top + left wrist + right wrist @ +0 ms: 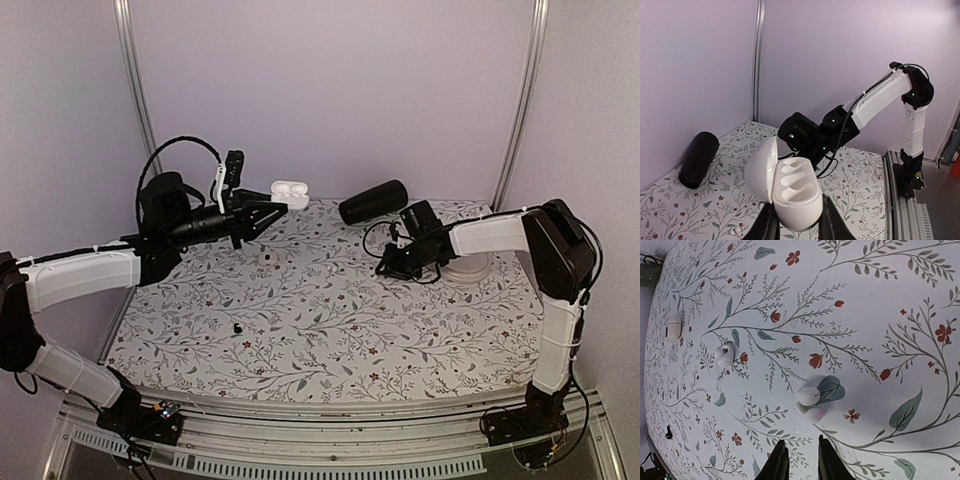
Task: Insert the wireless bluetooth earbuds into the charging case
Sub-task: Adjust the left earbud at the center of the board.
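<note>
The charging case (796,192) is white, lid open, both sockets empty. My left gripper (798,212) is shut on its base and holds it high over the back left of the table; the left gripper (272,207) and the case (291,190) also show from above. One white earbud (807,396) lies on the floral cloth just ahead of my right gripper (801,444), which is slightly open, empty and low over the table (386,266). A second small white piece (673,328) lies farther left and shows in the top view (267,257).
A white round lump with dark spots (725,355) lies between the two white pieces. A tiny black bit (238,327) lies nearer the front. A black cylinder (373,201) lies at the back. A pale round dish (470,266) sits under the right forearm.
</note>
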You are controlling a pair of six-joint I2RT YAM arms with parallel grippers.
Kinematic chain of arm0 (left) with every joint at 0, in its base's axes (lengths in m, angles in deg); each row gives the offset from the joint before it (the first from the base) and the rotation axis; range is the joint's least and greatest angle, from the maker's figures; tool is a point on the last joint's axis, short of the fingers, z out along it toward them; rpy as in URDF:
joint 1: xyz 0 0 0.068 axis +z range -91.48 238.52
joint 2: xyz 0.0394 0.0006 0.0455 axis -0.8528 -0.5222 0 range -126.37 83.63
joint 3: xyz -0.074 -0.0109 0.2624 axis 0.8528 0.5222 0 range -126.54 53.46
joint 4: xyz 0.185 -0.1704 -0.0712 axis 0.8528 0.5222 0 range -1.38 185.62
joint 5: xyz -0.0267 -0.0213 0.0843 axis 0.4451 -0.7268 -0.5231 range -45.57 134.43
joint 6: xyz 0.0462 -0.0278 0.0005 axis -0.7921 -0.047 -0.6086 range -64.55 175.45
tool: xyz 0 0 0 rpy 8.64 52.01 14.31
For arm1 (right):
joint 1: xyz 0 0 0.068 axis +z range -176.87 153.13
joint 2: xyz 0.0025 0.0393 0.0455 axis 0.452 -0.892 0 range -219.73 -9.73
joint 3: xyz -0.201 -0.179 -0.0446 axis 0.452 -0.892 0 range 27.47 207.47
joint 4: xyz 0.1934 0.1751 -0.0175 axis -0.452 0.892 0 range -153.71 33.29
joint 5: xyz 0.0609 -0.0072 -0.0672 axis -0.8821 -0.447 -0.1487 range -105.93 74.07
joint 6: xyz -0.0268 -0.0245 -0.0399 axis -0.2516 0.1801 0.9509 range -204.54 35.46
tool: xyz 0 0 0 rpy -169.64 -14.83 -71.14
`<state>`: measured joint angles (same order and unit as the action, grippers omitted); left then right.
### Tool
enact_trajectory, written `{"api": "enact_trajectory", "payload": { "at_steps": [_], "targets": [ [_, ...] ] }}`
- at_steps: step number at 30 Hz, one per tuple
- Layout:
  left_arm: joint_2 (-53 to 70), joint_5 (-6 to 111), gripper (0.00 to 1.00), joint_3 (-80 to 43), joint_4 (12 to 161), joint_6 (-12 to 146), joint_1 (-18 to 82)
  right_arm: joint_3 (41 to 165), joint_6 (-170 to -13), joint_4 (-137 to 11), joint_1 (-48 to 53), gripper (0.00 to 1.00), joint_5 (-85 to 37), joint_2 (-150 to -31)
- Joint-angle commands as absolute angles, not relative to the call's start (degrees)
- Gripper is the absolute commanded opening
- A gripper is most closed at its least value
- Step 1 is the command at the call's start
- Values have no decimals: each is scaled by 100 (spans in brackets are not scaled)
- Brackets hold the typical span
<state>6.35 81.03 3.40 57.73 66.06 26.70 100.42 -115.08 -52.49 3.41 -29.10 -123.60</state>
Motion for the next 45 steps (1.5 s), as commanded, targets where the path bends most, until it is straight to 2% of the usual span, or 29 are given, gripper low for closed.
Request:
{"api": "enact_trajectory", "payload": {
  "at_steps": [1,4,7,13,24,35,45],
  "targets": [
    [641,8135,0,354,5733,6617,2741,10585,-11289,-4980,482,21,-2526,-12591],
    [638,8127,0,330,5758,6617,2741,10745,-11148,-4868,564,20,-2405,-12704],
    [638,8130,0,315,5782,6613,2740,10782,-11216,-4800,565,14,-2406,-12801],
    [629,8117,0,293,5830,6600,2741,10568,-11393,-5077,613,11,-3000,-12727],
    [631,8107,0,247,5906,6578,2742,10462,-11620,-5278,705,10,-3382,-12994],
    [643,8073,0,240,5933,6562,2740,10347,-11531,-5353,104,11,-3421,-13101],
    [662,8073,0,222,5968,6551,2741,10979,-11445,-5200,-94,11,-3375,-13358]
  ]
}}
